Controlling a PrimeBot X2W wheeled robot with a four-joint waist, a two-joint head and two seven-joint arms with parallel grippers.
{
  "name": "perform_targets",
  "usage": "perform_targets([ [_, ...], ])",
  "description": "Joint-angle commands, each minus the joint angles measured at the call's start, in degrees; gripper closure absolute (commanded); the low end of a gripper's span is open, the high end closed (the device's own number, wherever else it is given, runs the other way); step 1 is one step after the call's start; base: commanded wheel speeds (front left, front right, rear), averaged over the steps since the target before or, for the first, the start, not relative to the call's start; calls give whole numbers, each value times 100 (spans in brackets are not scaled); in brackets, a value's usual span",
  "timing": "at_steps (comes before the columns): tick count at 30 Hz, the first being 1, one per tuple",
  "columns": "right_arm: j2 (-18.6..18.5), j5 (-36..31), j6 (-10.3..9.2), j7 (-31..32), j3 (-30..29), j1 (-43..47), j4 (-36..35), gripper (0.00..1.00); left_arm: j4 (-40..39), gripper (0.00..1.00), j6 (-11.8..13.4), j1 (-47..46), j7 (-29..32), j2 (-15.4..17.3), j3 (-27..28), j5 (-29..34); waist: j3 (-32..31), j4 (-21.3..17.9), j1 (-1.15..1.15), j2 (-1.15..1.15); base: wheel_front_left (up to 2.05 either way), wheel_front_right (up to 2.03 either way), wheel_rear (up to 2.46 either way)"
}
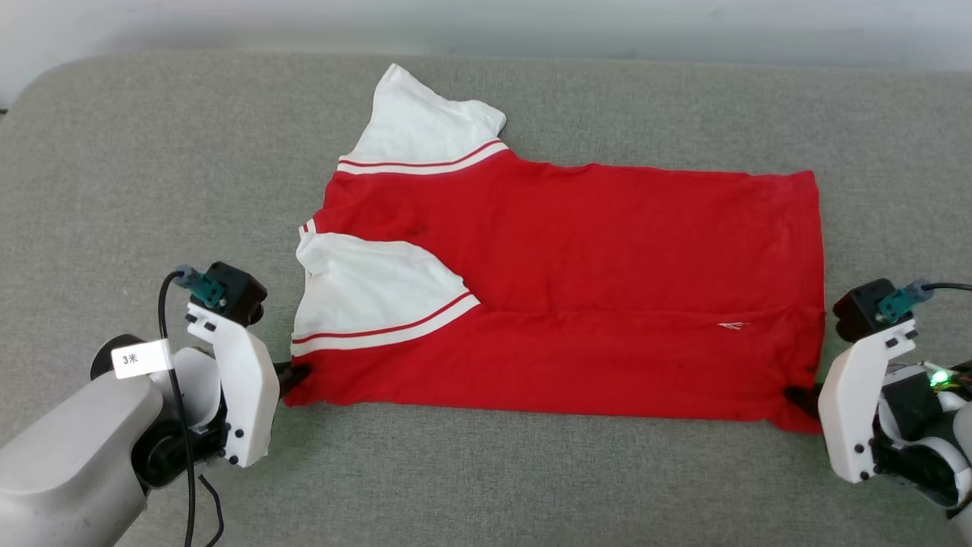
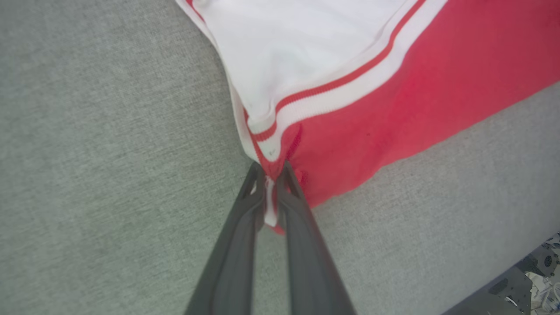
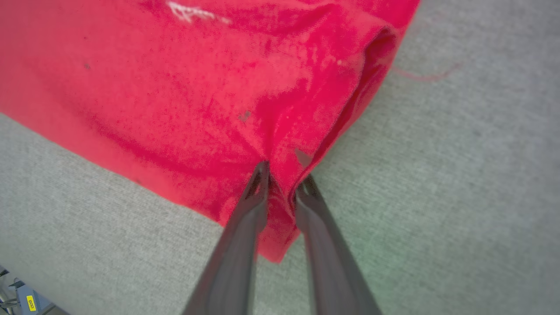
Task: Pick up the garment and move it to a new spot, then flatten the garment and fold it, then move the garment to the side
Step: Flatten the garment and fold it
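Garment (image 1: 592,251) front and centre in the head view, and we see it spread flat on the grey fabric surface (image 1: 152,190), red body running out to the right of the frame, collar end to the left. One white sleeve (image 1: 421,125) pokes up toward the top centre; the other sleeve (image 1: 364,285) lies folded over onto the red body at centre left, its striped trim (image 1: 387,323) slanting across. Along the near long edge we catch a crease, the cloth looking doubled over there. Down at the lower left, the left gripper (image 2: 272,168) has its dark fingers (image 2: 236,245) pressed together on the garment's corner, a sliver of white and red cloth caught right between them in the left wrist view. Over to the lower right: the right gripper (image 3: 284,175) sits at the bottom right corner of the red body, one finger either side of a raised ridge of red cloth, closing on it
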Motion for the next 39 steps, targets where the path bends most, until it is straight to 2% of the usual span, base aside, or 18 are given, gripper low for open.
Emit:
perform_targets([
  [1,74,66,6,-49,150,165,138,100,9,100,22,101,-55,10,2,-34,-113,-27,0,0,0,0,0],
  [6,-175,226,4,-469,-26,146,-204,100,-83,100,47,225,-135,121,44,-88,-348,-39,0,0,0,0,0],
  [11,-332,350,5,-627,-207,397,-649,100,-344,100,155,382,-165,319,88,-161,-554,-51,0,0,0,0,0],
  [17,-455,410,4,-551,-442,779,-1130,100,-741,100,324,616,-177,584,111,-225,-725,-54,0,0,0,0,0],
  [25,-540,375,4,-235,-1089,1742,-1814,100,-1425,100,675,1182,-263,889,39,-367,-843,-42,0,0,0,0,0],
  [31,-438,275,4,116,-1465,2351,-1989,100,-1513,100,839,1563,-373,938,-17,-503,-724,-53,0,0,0,0,0],
  [39,-150,119,3,218,-1409,2567,-1649,100,-1045,100,762,1784,-494,701,-95,-628,-561,-40,0,0,0,0,0],
])
